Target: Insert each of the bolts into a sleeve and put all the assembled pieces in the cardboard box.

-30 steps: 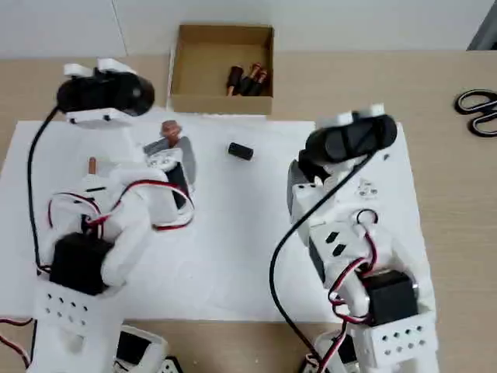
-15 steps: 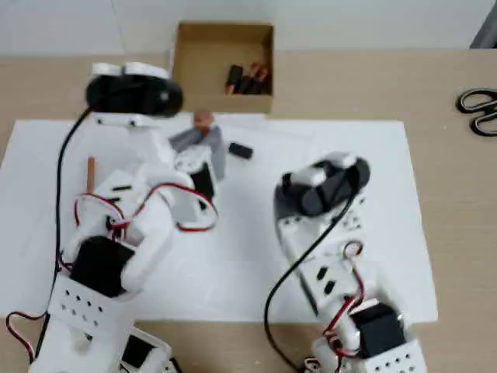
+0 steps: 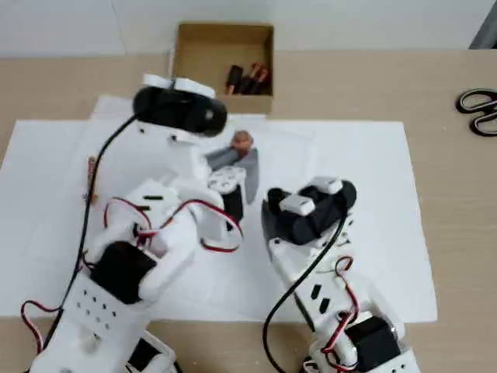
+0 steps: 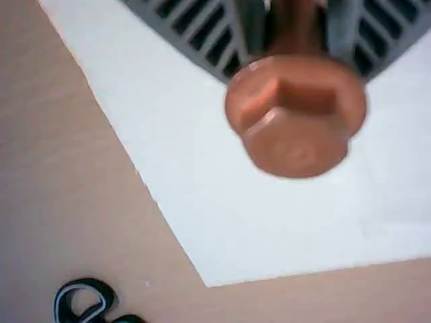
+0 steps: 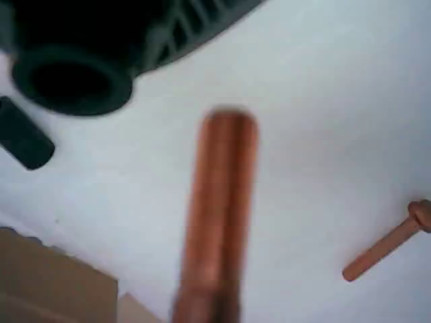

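High view, surface: a light wooden table [image 3: 450, 194] carries a white paper sheet [image 3: 373, 155] over its middle, and both arms rise from the near side.
Room: a pale wall [image 3: 349, 23] runs behind the table's far edge.
Scissors [image 3: 477, 111]: black-handled, on bare wood at the far right, well apart from the sheet.
Cardboard box [image 3: 194, 70]: open-topped, at the far edge of the sheet, left of centre.
Assembled pieces [image 3: 247, 78]: a small cluster of black sleeves with copper heads, lying against the box's right wall.
Left gripper [image 3: 239, 150]: above the far middle of the sheet, near the box. Its grey jaws are closed on the stem of the held bolt [image 4: 295, 114], whose hexagonal copper head juts out free.
Right gripper [image 3: 269, 219]: just near and right of the left one, clamped on the held sleeve [image 5: 71, 84], a black tube with its open end toward the wrist camera.
Copper shank [image 5: 215, 215]: blurred, close before the right wrist camera; what holds it I cannot tell.
Loose bolt [image 3: 92, 175]: flat on the sheet's left part.
Loose sleeve [image 5: 23, 141]: on the sheet near the box.
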